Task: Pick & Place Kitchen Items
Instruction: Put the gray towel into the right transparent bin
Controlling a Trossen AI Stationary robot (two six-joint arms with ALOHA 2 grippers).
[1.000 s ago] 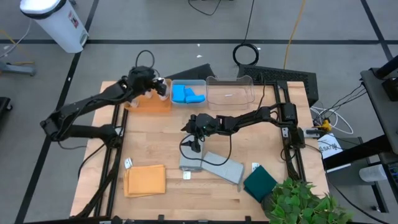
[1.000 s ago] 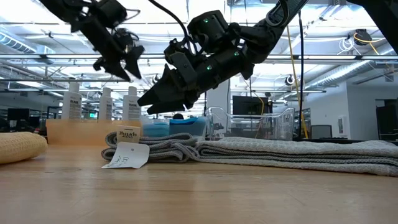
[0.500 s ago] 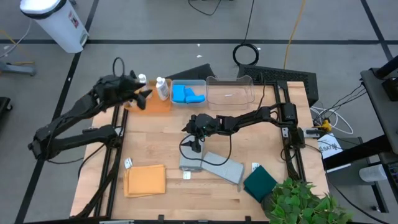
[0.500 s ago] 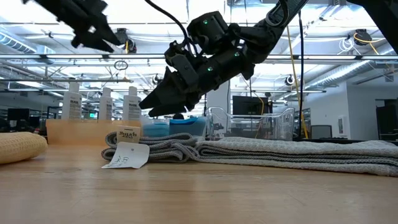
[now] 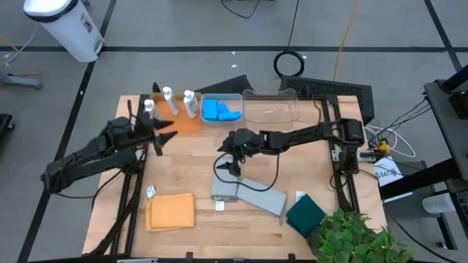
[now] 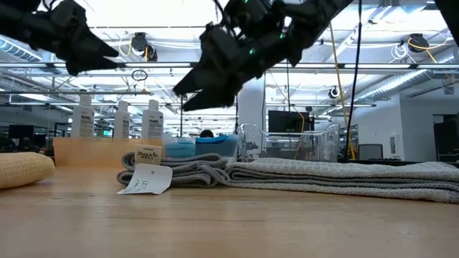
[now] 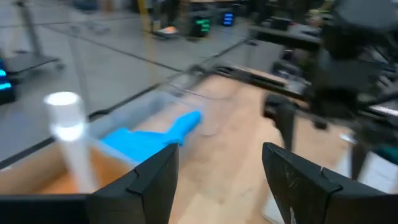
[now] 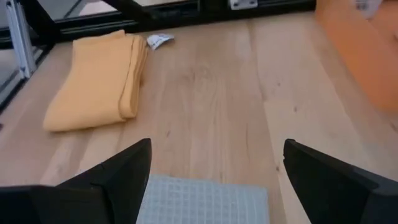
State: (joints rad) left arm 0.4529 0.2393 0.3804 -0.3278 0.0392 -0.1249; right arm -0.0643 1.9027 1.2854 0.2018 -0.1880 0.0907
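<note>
Since the earlier frames the left gripper [image 5: 162, 136] has been pulling back from the orange tray [image 5: 183, 121] at the upper left of the high view toward the left middle of the counter [image 5: 190, 172], and the three white bottles [image 5: 167, 98] are now standing uncovered in that tray. Its jaws are standing partly spread and are holding nothing (the wrist view is showing open air between them). The right gripper [image 5: 224, 165] has been rising slightly at the centre of the frame; its jaws are spread wide and empty, hanging above the far end of the grey cloth [image 5: 250, 193] without touching it. The blue sponges [image 5: 221, 112] are lying in the clear bin [image 5: 235, 96] just right of the tray, and a second clear bin [image 5: 270, 109] is sitting beside it. The orange cloth [image 5: 170, 211] is lying folded at the lower left of the high view, and the dark green cloth [image 5: 306, 214] at the lower right.
</note>
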